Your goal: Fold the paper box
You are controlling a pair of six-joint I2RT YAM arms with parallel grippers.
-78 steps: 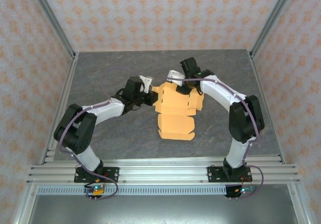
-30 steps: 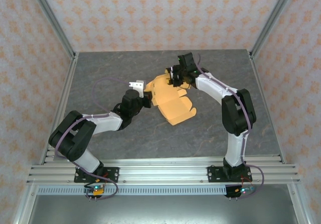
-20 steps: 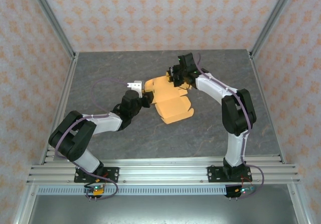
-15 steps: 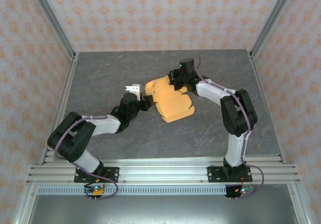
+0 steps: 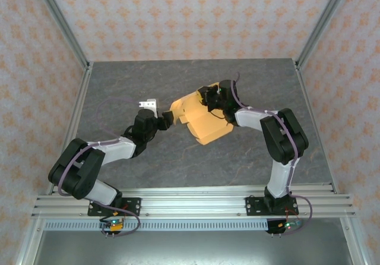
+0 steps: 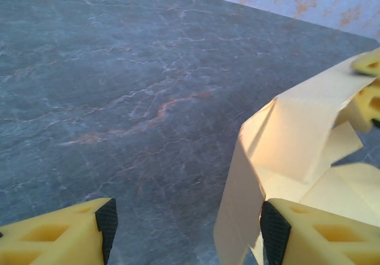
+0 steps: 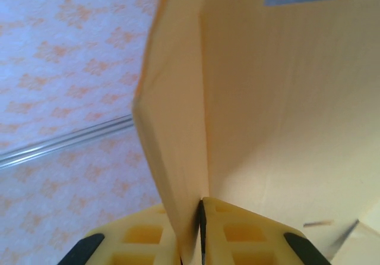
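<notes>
The paper box [image 5: 205, 125] is a light orange-tan die-cut sheet, partly folded, lying mid-table with its far-left flaps raised. My right gripper [image 5: 208, 96] is at the box's far edge, shut on a raised flap [image 7: 178, 158] that runs straight into the closed jaws [image 7: 199, 229]. My left gripper [image 5: 168, 117] is at the box's left edge and stands open. In the left wrist view, its pads [image 6: 105, 223] are wide apart. An upright flap [image 6: 240, 205] stands between them, close against the right pad [image 6: 273, 235]. The left gripper [image 6: 189, 232] grips nothing.
The grey stone-patterned tabletop [image 5: 130, 87] stretches to the left and front of the box. Metal frame posts [image 5: 62, 27] and patterned walls close in the sides and back. A rail [image 5: 190, 202] runs along the near edge.
My left gripper has opened, letting go of the box's left flap, and drawn back to the left. My right gripper has shifted slightly farther away and left, turning the box with it.
</notes>
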